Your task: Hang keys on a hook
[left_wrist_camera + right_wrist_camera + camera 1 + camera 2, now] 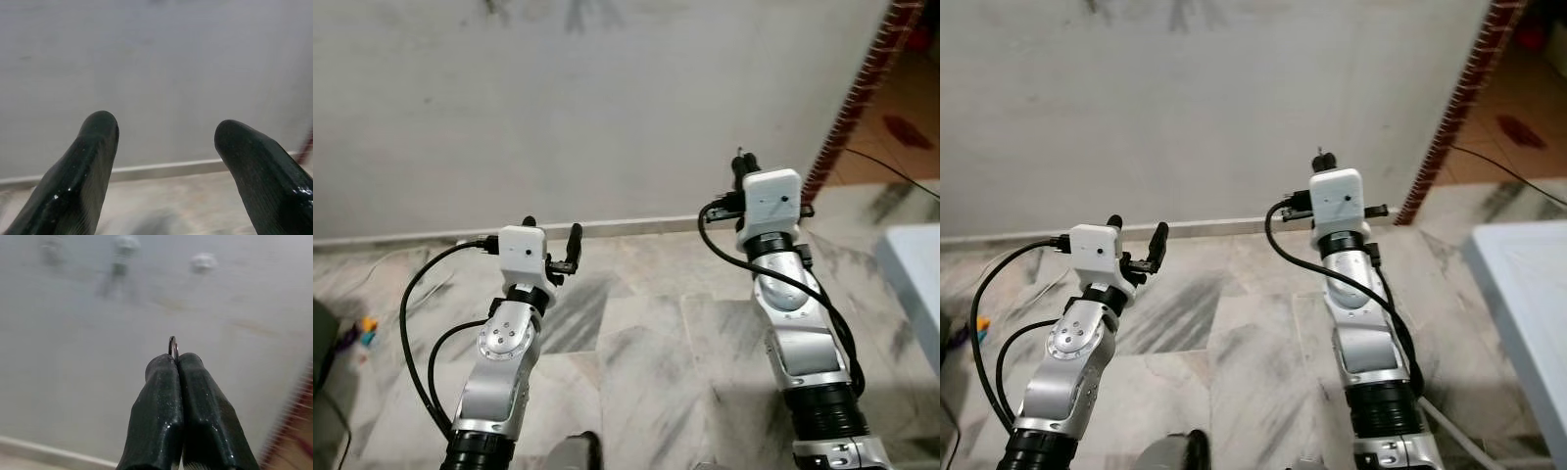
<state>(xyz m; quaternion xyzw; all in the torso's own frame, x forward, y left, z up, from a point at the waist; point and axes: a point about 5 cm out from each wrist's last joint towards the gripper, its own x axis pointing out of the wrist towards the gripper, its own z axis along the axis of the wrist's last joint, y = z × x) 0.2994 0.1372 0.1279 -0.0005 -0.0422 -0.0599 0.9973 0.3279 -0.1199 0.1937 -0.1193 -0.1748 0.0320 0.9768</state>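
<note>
At the tip of the right pincer (175, 363), a thin metal key ring (172, 346) pokes out edge-on between the two black fingers, which are pressed together on it. Keys themselves not visible, just the ring. In the right wrist view it sits at frame centre against the grey wall (73, 382). Upper left and top centre of that view: three blurry pale knobs on the wall, probably the hooks (203, 262), well apart from the ring; one has something dark hanging below it, too blurred to tell what.

Head views: right arm raised, right of centre, white wrist block (771, 201) pointing at the wall, black cable looping off it. Left pincer (551, 231) lower in frame, left of centre, fingers spread wide, nothing between them; left wrist view shows both fingertips (98, 132) apart with wall and skirting board behind.

Floor (636, 333) is grey-veined marble tile. Red brick edge (852, 98) at upper right with orange tiling beyond. Pale blue-white surface (1528, 294) at right edge. Small coloured items (364, 331) on the floor at far left, not identifiable.
</note>
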